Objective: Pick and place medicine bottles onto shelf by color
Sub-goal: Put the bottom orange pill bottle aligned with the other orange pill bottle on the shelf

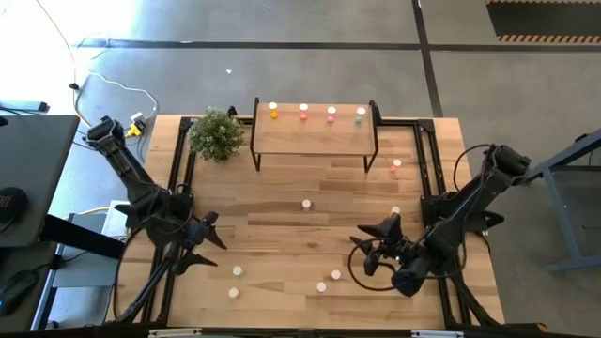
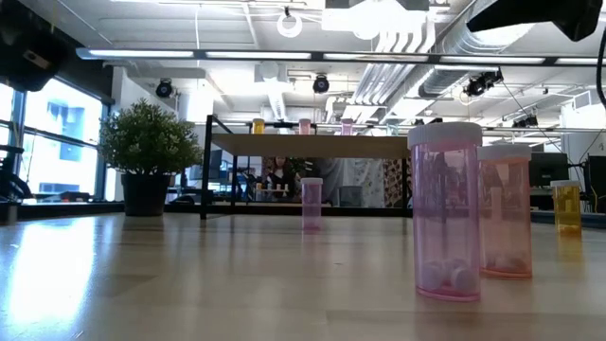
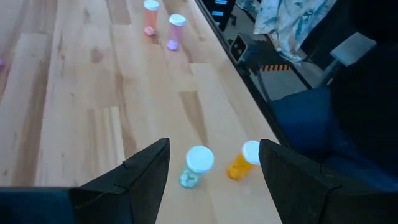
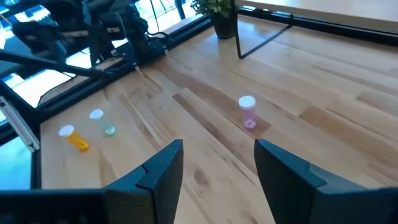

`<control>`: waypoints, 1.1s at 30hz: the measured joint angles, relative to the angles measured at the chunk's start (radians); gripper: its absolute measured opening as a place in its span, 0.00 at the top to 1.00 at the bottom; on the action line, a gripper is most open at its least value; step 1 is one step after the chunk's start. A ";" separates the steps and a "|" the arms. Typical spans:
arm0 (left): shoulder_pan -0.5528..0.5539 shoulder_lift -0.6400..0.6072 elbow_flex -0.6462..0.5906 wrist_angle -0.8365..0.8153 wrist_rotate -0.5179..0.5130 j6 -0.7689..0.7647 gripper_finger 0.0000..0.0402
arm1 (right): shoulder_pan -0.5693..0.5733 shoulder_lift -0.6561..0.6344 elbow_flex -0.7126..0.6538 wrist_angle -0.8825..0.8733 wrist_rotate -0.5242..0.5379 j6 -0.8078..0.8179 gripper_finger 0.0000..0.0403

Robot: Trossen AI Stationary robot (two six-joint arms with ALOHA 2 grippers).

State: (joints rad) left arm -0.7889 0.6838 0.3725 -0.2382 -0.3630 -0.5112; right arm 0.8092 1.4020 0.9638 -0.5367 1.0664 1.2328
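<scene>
Hovering ends: left end effector (image 1: pixel 208 242) and right end effector (image 1: pixel 374 246) both hang over the near half of the surface (image 1: pixel 282 211), fingers apart, holding nothing.
Shelf: the shelf (image 1: pixel 315 141) stands at the far edge, beside the potted plant (image 1: pixel 216 133); four bottles line its back rim, orange (image 1: pixel 273 112), orange-red (image 1: pixel 303 112), pink (image 1: pixel 331 114), pale green (image 1: pixel 361 115).
Loose bottles: a pink bottle (image 1: pixel 306 204) stands alone mid-surface; another pink one (image 1: pixel 395 166) sits near the right rail.
Near edge: a pale green bottle (image 3: pixel 194 165) and an orange bottle (image 3: pixel 242 160) stand just beside the near edge, ahead of the left fingers (image 3: pixel 140 177).
Open room: bare planks lie between shelf and both arms.
</scene>
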 joint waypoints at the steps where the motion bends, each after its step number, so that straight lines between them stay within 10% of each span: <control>1: -0.018 0.000 0.000 0.000 -0.010 -0.014 0.41 | 0.000 0.012 0.000 0.008 0.001 0.000 0.53; 15: -0.255 0.072 0.000 0.060 -0.181 -0.159 0.41 | 0.000 0.052 0.000 0.054 0.003 0.025 0.53; 33: -0.420 0.519 0.000 0.395 -0.440 -0.298 0.41 | 0.000 0.052 0.001 0.065 -0.010 0.020 0.53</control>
State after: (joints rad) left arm -1.2089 1.2032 0.3725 0.1570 -0.8029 -0.8089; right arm 0.8089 1.4536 0.9646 -0.4721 1.0565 1.2529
